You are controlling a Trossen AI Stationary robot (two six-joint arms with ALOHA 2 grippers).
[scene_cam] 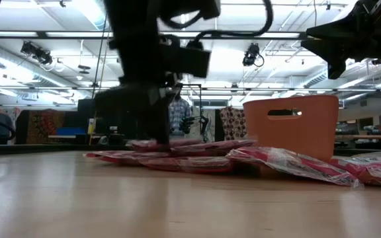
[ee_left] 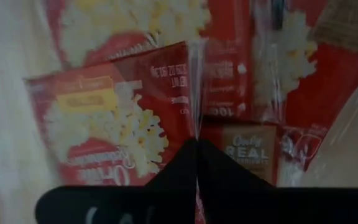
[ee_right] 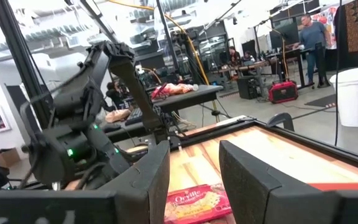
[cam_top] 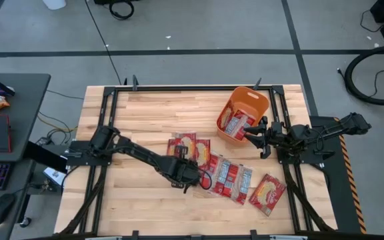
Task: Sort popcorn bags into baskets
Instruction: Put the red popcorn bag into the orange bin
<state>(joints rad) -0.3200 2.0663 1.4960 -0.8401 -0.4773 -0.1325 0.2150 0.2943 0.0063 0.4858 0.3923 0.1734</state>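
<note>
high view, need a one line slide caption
Left gripper down on spread popcorn bags; right gripper beside the orange basket.

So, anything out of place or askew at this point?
Nothing damaged. The popcorn bags lie in an overlapping heap at odd angles, and the orange basket sits skewed to the table edge, a few bags inside.

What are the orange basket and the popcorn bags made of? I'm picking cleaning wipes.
The orange basket looks like moulded plastic: smooth matte walls, rounded corners, a cut-out handle. The popcorn bags seem to be paper packets in clear glossy film, judging by the shiny wrinkles and a seam.
</note>
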